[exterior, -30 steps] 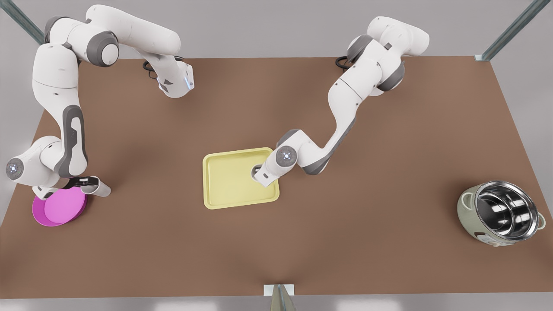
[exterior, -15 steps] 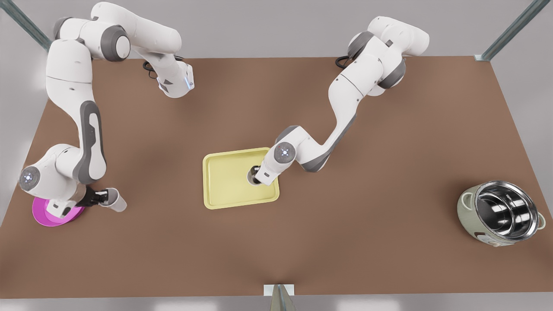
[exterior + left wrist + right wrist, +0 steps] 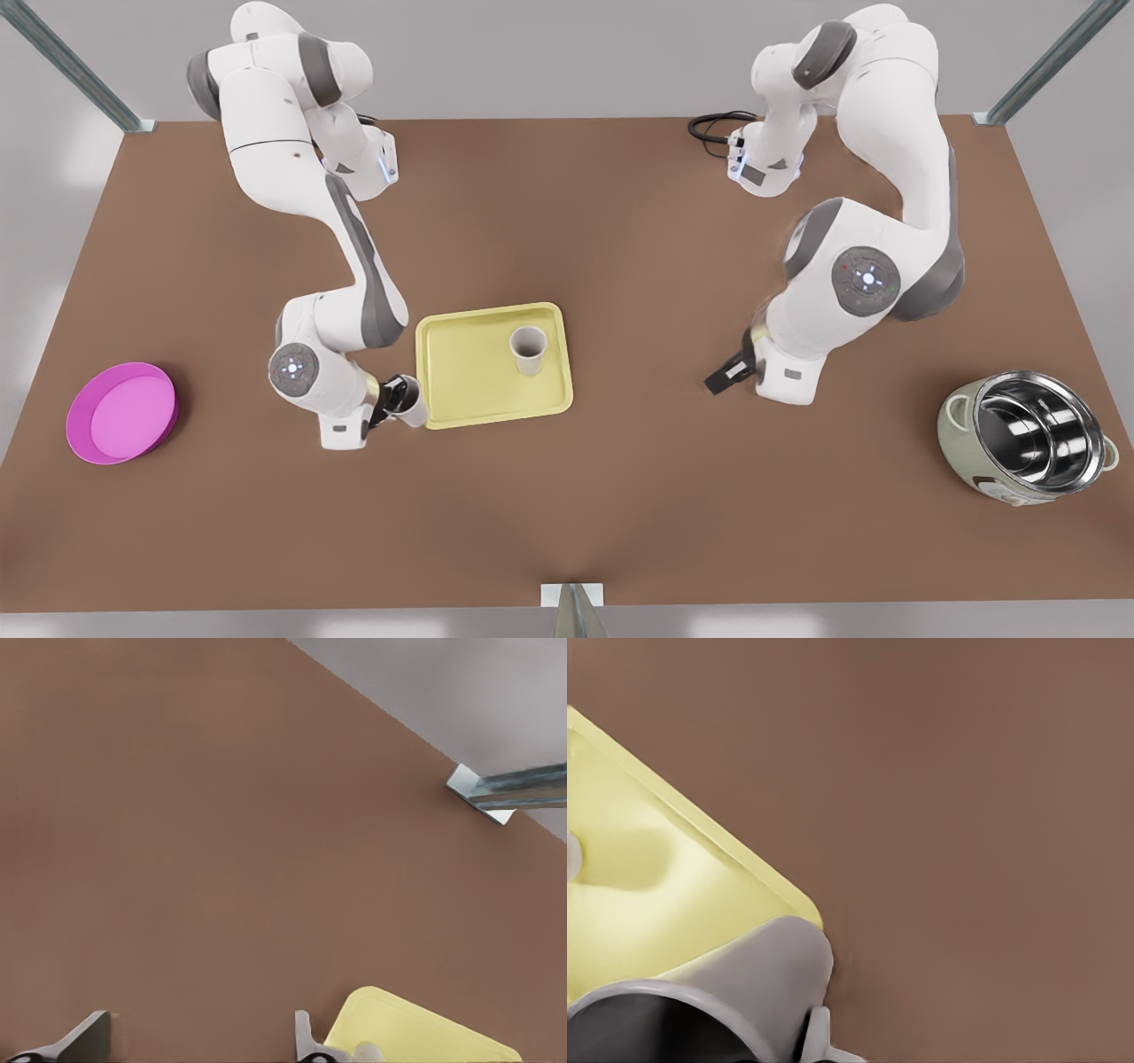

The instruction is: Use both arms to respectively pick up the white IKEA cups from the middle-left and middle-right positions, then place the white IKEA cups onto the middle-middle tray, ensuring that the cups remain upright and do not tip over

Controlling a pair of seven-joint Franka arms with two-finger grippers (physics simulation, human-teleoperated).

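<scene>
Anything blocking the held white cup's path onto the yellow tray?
Nothing visible. The right gripper holds the off-white tapered cup at the pale yellow rectangular tray's near corner, on the front view's left. The second white cup stands upright farther in, with bare tray between. The left gripper waits open, off the tray.

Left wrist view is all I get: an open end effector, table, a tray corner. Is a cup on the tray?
Observer: Yes. One cup stands upright on the tray, toward its side on the front view's right.
Operator: And the second cup?
Observer: The right end effector grips the second cup at the tray's near corner, on the front view's left.
Operator: Where is my left end effector?
Observer: The left end effector hangs empty over bare table, well off the tray on the front view's right.
</scene>
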